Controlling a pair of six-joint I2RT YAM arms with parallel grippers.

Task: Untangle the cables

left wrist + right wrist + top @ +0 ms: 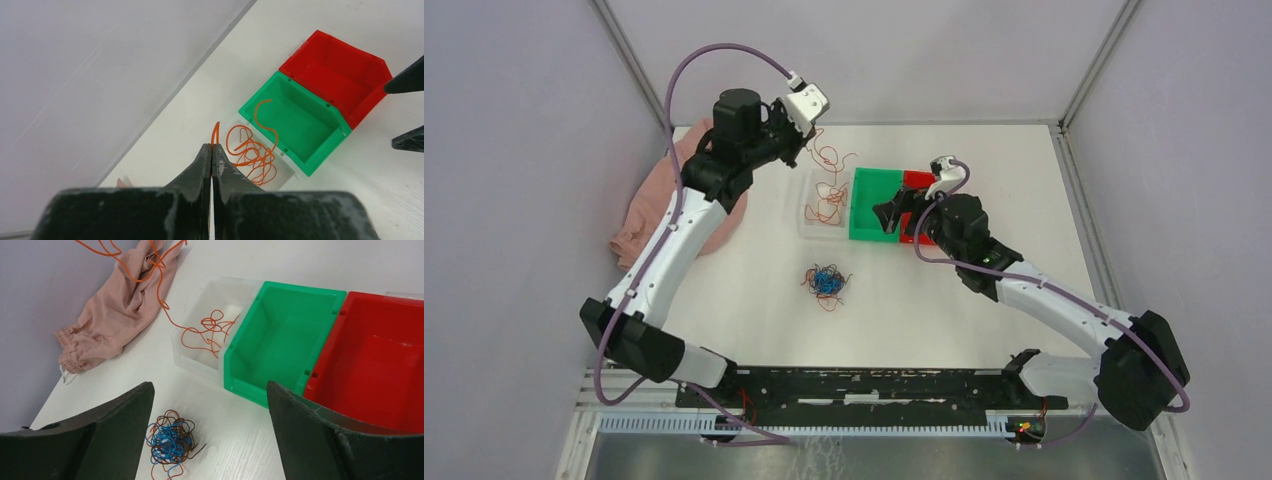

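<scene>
At nine o'clock on the bench (754,330), a pink cloth (659,215) lies bunched against the wall. Just to its right, the left gripper (212,150) hangs high with its jaws pressed together on an orange cable (161,290). The cable's curly tail trails down to more orange loops in the clear bin (195,347). Toward six o'clock from that bin, a knot of blue and brown cables (826,282) sits on the open bench, well apart from both arms. A green bin (240,355) and a red bin (380,355) stand touching each other on the clear bin's three o'clock side. The right gripper (890,213) hovers over them, jaws spread wide and holding nothing.

The step in hand appears to be laying the freed orange strand into the clear bin. To do it well, the left arm would bring the pinch down over the bin's middle, so the tail coils inside and does not drape over the rim or the green wall. It would let go only once the wire hangs slack. A springy strand may cling to the fingers, so a full opening and a straight lift look wise. The knot lies near seven o'clock from the right gripper, within easy reach for the next pull.
</scene>
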